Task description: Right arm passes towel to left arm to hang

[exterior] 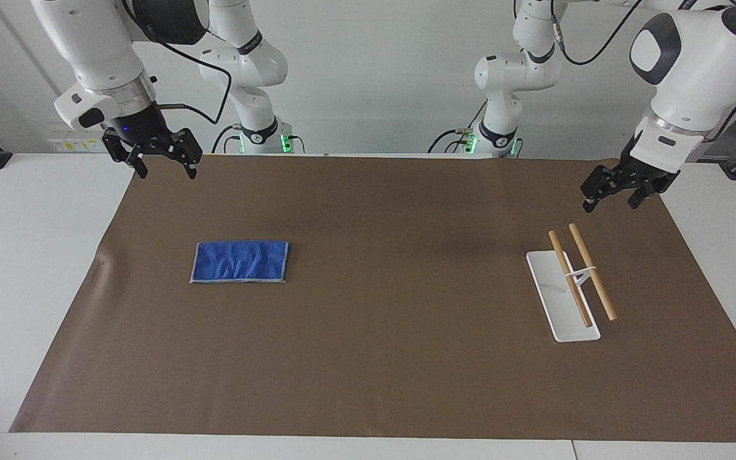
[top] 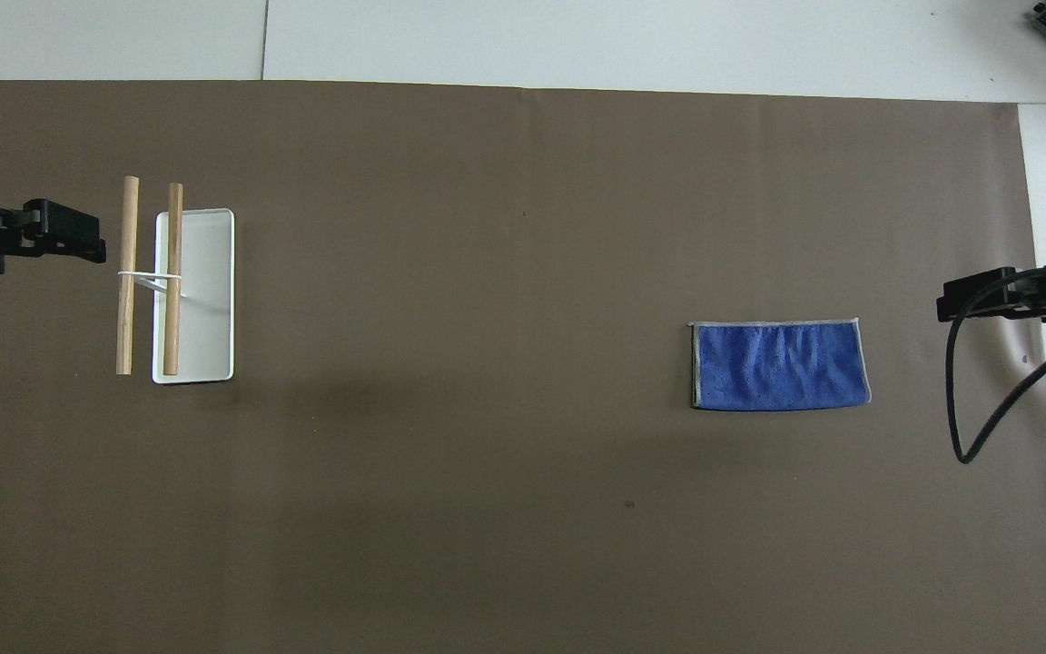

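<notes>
On the brown mat (exterior: 393, 358) that covered most of the tabletop (exterior: 29, 268), the blue towel (exterior: 240, 261) lay flat, folded over. It was toward the right arm's end, about halfway between the edge by the robots and the edge away from them. Nothing touched it.

Toward the left arm's end stood a small white rack (exterior: 559, 300) with two wooden bars (exterior: 591, 271) side by side on top.

Up in the air, the right tool (exterior: 163, 167) hung over the mat's edge at its own end. Its fingers were apart and held nothing. The left tool (exterior: 614, 198) hung over the mat's edge at the other end, near the rack. Its fingers were apart too, and empty.
</notes>
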You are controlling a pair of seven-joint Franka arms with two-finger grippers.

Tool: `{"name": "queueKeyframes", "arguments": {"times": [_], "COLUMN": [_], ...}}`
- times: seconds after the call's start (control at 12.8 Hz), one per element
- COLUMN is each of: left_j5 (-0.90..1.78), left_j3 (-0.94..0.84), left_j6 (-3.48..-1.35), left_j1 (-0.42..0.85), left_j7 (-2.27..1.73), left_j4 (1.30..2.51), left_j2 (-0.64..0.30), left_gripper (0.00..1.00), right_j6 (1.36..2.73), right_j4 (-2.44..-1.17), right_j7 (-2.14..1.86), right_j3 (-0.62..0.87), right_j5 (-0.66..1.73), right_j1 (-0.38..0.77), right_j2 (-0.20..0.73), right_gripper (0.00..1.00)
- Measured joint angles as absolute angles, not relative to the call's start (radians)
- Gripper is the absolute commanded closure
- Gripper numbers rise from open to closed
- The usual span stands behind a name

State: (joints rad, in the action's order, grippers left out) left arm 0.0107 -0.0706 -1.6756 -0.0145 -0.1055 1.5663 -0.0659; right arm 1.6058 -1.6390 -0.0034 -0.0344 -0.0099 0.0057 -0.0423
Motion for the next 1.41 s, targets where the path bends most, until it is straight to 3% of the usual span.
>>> {"name": "queueKeyframes", "arguments": {"times": [0.94, 1.41], "left_j5": [0.011, 0.011], "left_j3": [-0.071, -0.071], "left_j6": [-1.676, -1.676], "left_j1": [-0.014, -0.014], "left_j7": [-0.106, -0.106], "left_j4": [1.566, 1.566], "left_j2": [-0.066, -0.066], "left_gripper": [0.00, 0.00], "right_j6": [1.603, 1.695], "right_j4": [-1.644, -1.733], "right_j7": [-0.003, -0.004], "right_j3": [-0.036, -0.033], "right_j5": [-0.010, -0.009], "right_j1": [0.004, 0.009], "right_j2": [-0.044, -0.061], "right_gripper": [0.00, 0.00]}}
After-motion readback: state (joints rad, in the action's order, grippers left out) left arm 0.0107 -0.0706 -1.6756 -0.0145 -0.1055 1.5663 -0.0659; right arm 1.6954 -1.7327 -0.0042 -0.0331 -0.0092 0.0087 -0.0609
